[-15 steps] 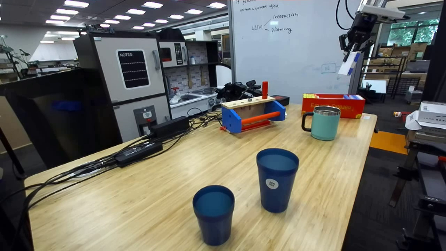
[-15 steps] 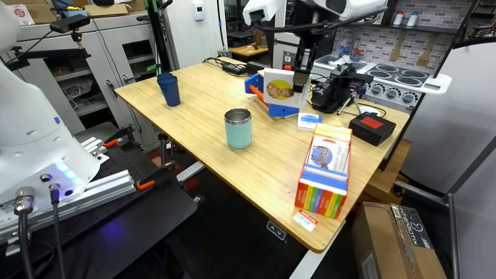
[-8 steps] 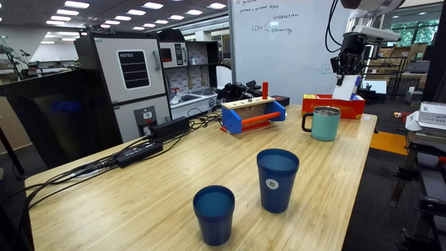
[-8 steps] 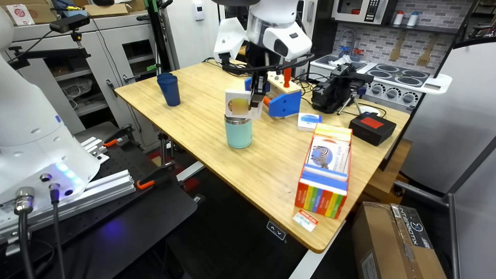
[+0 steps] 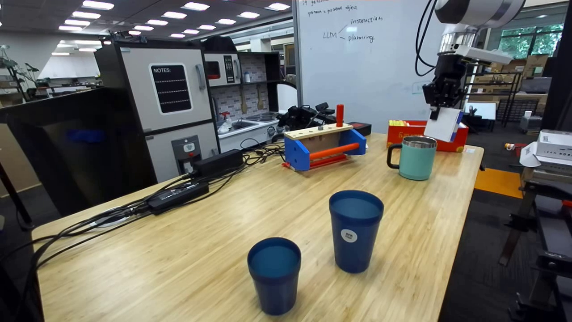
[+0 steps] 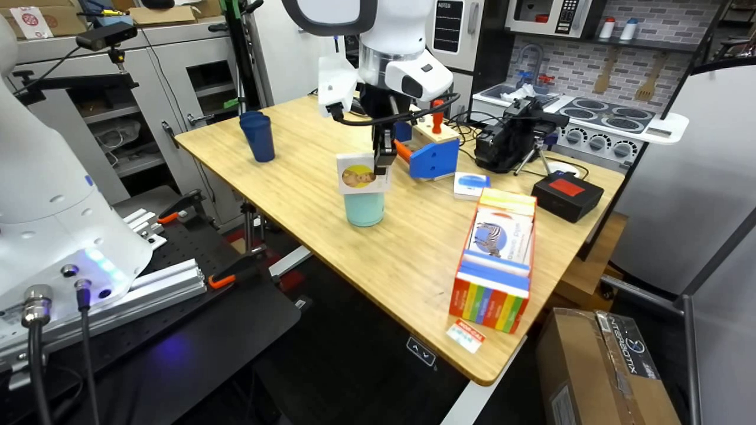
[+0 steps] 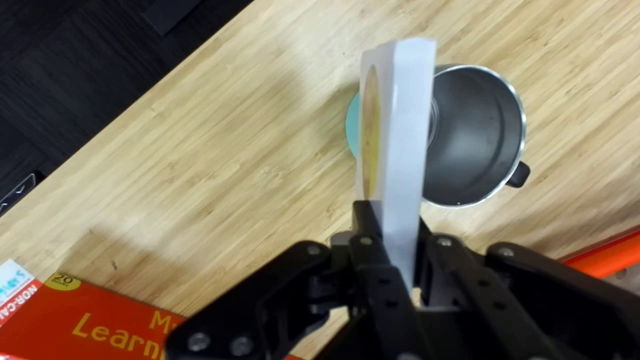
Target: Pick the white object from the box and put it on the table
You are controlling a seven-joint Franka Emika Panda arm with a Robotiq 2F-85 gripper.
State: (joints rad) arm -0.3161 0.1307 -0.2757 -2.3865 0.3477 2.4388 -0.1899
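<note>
Gripper [image 7: 395,215], in the wrist view, clasps the white object [image 7: 407,140] across its thickness, likely its easiest span; in an exterior view the box [image 5: 404,133] lies behind it; in an exterior view it hangs above the table [image 6: 407,254], near the teal mug [image 6: 364,210].
</note>
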